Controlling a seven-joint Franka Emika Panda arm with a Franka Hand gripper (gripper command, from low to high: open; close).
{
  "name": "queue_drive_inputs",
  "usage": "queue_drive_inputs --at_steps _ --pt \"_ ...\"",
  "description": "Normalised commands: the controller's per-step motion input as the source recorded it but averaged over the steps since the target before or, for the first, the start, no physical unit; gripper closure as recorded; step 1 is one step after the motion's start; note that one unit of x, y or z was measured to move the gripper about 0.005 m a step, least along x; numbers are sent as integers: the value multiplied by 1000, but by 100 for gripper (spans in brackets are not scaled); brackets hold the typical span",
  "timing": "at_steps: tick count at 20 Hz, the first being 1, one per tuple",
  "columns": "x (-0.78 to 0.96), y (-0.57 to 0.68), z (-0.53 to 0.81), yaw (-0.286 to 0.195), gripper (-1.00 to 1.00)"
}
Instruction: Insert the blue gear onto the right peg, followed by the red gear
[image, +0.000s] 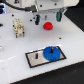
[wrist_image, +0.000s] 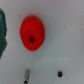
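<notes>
Blue gear (image: 51, 53) already seated on the right peg, on the grey plate (image: 34, 59), lower centre of exterior view. Red gear (image: 48, 25) lies upper centre, under the gripper (image: 47, 16). Jaws appear apart, straddling it; blurry. Next: descend, clamp, carry to peg.

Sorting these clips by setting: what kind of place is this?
Probably a robot test bench: a white table, a grey peg plate carrying a blue gear, and a red gear below the pincer.

no readable text, labels or numbers
</notes>
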Motion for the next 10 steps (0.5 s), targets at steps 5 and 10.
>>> queue_drive_inputs --at_steps 5,10 --pt "-380 274 -231 0 -100" --pt "-229 239 -307 0 -100"
